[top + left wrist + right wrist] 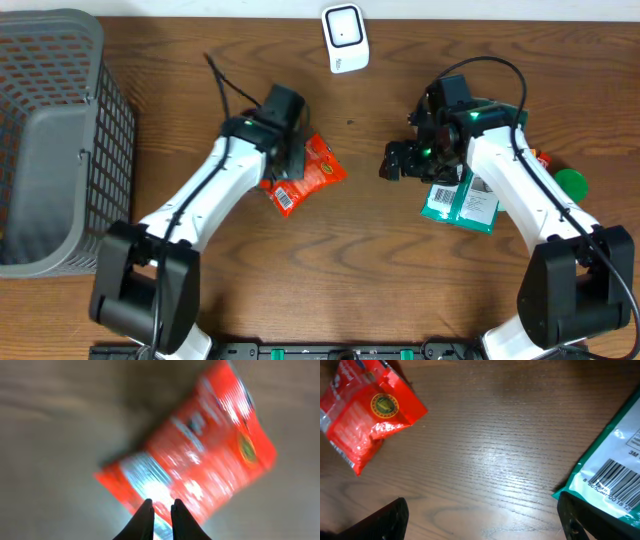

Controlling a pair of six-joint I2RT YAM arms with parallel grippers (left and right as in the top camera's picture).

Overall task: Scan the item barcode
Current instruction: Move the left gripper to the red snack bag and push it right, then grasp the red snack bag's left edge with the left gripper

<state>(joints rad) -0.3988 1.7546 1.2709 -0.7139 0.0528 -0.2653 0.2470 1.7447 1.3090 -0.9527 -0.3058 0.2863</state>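
A red snack bag point(312, 172) lies near the table's middle, its white barcode patch point(283, 198) facing up. My left gripper point(289, 163) is over the bag's left part. In the left wrist view its fingers point(161, 510) are nearly closed above the blurred red bag point(200, 455) near the white patch. My right gripper point(398, 160) stands wide open over bare wood point(482, 510), holding nothing. Its right finger point(585, 517) is beside a green packet point(615, 475) with a printed barcode point(615, 482). The red bag point(367, 410) shows at upper left. A white scanner point(344, 38) stands at the back.
A grey mesh basket point(50, 140) fills the left side. The green packet point(462, 203) lies under the right arm, with a green round lid point(572, 182) and a small orange thing point(543, 158) beside it. A black cable point(228, 88) runs along the left arm.
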